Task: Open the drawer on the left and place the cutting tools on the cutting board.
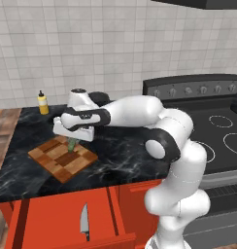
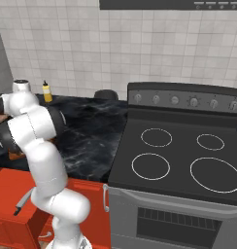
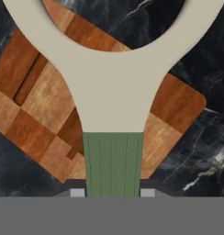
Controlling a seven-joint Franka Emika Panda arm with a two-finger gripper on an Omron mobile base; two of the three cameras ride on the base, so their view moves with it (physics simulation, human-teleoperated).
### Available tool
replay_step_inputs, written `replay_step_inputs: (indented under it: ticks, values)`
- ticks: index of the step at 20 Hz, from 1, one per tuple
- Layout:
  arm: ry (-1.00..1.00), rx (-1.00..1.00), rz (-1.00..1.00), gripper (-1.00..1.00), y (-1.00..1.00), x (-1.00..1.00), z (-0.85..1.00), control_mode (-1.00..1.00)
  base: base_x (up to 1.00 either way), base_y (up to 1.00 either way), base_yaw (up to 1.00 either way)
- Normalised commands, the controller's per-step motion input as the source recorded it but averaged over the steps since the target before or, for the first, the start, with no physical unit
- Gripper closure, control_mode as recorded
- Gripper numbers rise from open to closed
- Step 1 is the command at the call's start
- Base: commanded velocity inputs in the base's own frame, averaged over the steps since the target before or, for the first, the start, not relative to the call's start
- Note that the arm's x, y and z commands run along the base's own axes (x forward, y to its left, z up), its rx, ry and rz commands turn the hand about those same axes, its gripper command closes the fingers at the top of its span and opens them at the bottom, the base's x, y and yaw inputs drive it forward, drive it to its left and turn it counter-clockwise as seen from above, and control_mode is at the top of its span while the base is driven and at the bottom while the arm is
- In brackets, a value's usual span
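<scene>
1. Black marble counter [image 1: 125, 155] under a white tiled wall is your work surface, with a dark stove [image 2: 183, 160] to the right and a small yellow bottle [image 1: 42, 103] at the back.
2. You have the wide red-orange drawer [image 1: 67, 219] standing pulled out below the counter's left end, so the opening step looks done.
3. Your two-finger gripper [image 1: 72, 141] is clamped on the green ribbed handle of the Y-shaped peeler with the pale head [image 3: 114, 105]; the hand view shows the handle pinched between the two dark tips.
4. You are holding that peeler just over the square checkered wooden cutting board [image 1: 63, 157], which lies on the left part of the counter. Whether the peeler's head touches the wood, you cannot tell.
5. You have the small knife with the dark handle and silver blade [image 1: 84, 222] lying inside the open drawer, untouched.
6. By my judgement you are about halfway: release the peeler onto the board, then return to the drawer for the knife.
</scene>
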Motion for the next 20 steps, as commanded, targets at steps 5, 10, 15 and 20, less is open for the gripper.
replay_step_inputs:
  ticks: [5,10,15,20]
  values:
    - [0.00,-0.06,0.00,1.00,0.17,0.03,-0.04,-1.00,0.00,0.00,0.00]
    - [0.00,-0.01,0.00,1.00,0.03,0.00,-0.32,-1.00,0.00,0.00,0.00]
    - [0.00,0.00,0.00,1.00,0.00,0.00,-0.37,-1.00,0.00,0.00,0.00]
    - [-0.03,0.00,0.00,1.00,0.00,0.00,-0.28,-1.00,0.00,0.00,0.00]
